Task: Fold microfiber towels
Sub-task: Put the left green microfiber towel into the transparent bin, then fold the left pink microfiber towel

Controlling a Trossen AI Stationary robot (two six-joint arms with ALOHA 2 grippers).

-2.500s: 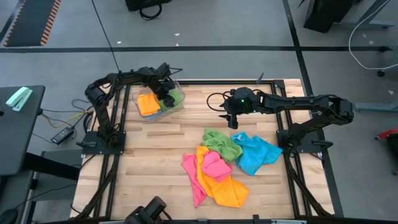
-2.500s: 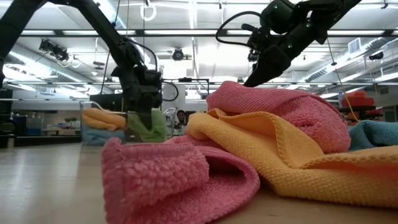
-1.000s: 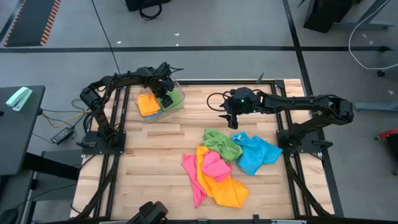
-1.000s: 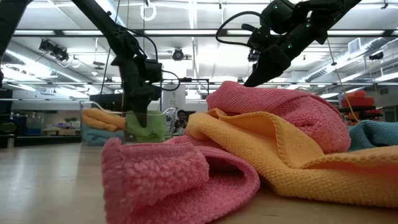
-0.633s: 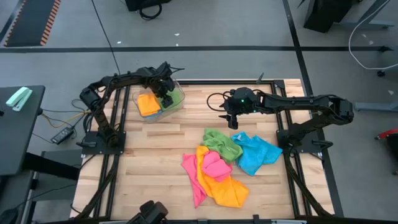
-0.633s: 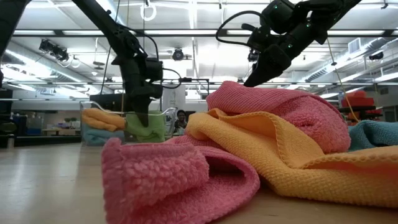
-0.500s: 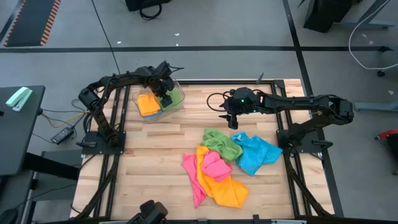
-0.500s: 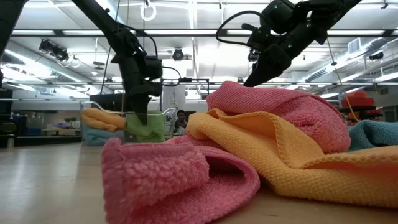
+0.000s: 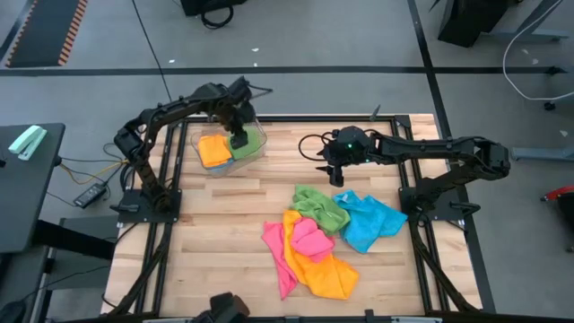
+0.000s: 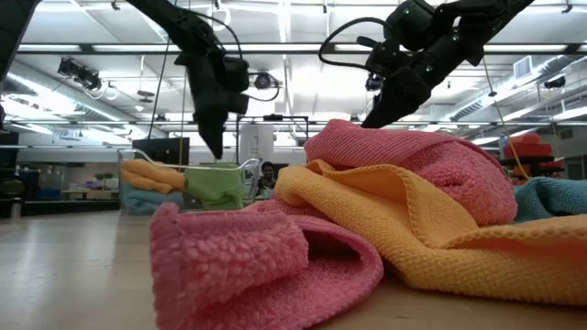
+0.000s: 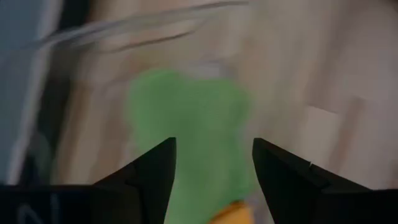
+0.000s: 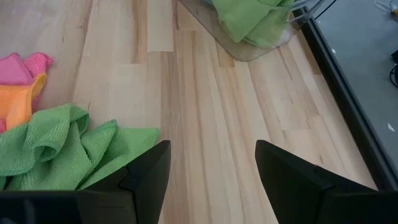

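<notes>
Having risen from the bin [image 9: 258, 144], the left gripper [image 9: 239, 139] hangs open, empty.

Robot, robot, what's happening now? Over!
Left gripper open, empty above bin. Green towel in bin. Right gripper open above loose towel pile. Nothing blocking.

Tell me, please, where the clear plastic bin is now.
In the high view the clear plastic bin sits at the table's far left corner, directly under the left gripper, holding a green towel beside an orange towel.
</notes>
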